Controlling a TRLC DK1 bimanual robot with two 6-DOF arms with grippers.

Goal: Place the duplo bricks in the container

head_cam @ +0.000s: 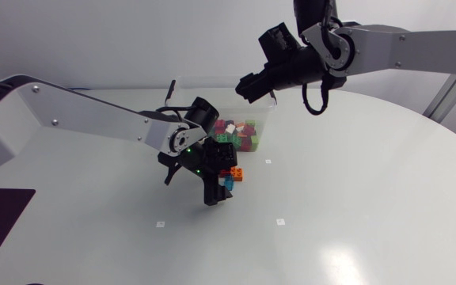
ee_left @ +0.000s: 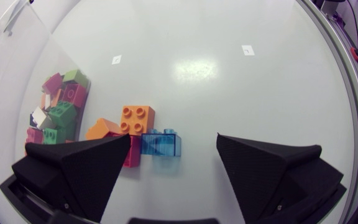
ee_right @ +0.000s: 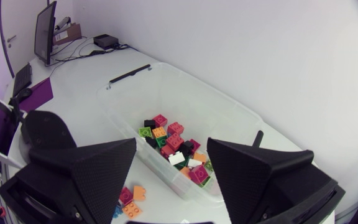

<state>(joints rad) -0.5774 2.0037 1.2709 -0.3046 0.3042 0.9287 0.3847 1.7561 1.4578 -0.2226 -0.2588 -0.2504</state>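
Observation:
A small heap of loose duplo bricks lies on the white table beside the clear container (head_cam: 269,119): an orange brick (ee_left: 137,118), a clear blue brick (ee_left: 161,144), a red brick (ee_left: 133,154) and a second orange brick (ee_left: 101,129). My left gripper (head_cam: 216,190) hangs open just over them. In the left wrist view the blue brick lies between the left gripper's (ee_left: 174,157) fingers and neither touches it. The container holds several mixed bricks (ee_right: 174,142). My right gripper (head_cam: 252,85) hovers open and empty above the container's far end; the right wrist view looks down past the right gripper (ee_right: 171,150) into it.
The container's wall (ee_left: 17,68) stands close beside the left gripper. My left arm's wrist (ee_right: 42,130) shows beside the container (ee_right: 114,102) in the right wrist view. Small white markers (head_cam: 280,222) dot the table.

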